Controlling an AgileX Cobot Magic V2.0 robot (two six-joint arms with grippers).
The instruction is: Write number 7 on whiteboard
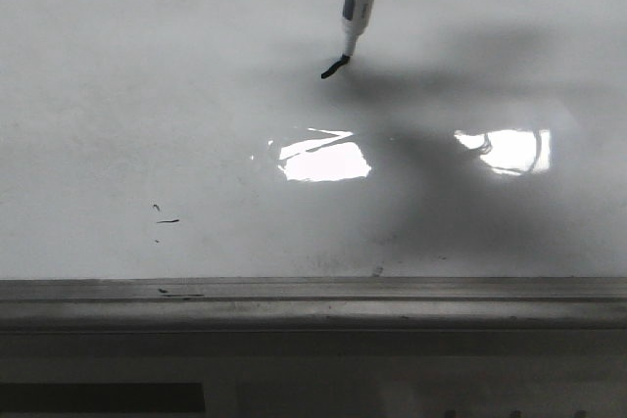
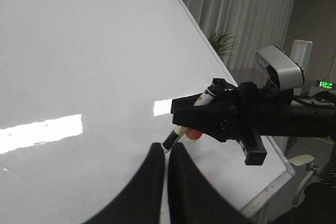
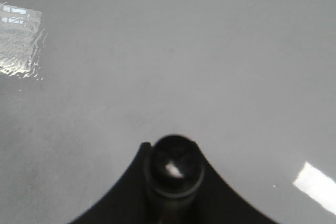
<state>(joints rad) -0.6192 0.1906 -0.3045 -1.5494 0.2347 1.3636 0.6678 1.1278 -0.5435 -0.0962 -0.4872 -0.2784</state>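
The whiteboard (image 1: 147, 95) fills the front view, glossy white. A marker (image 1: 358, 2) with a white barrel and dark tip comes down from the top edge, its tip touching the board. Of the number 7 (image 1: 333, 69), a short hooked black stroke shows at that tip. My right gripper (image 3: 174, 153) is shut on the marker (image 3: 174, 167), seen end-on between its fingers. The left wrist view shows the right gripper (image 2: 210, 121) holding the marker (image 2: 174, 138) against the whiteboard (image 2: 79, 77). My left gripper (image 2: 164, 148) hovers well away from the marker, shut and holding nothing.
Two bright glare patches (image 1: 323, 159) (image 1: 505, 151) lie on the board. Tiny stray black dashes (image 1: 167, 220) sit at the lower left. A grey metal ledge (image 1: 313, 301) runs along the near edge. Beyond the board's far side are curtains (image 2: 236, 3) and a plant (image 2: 223, 43).
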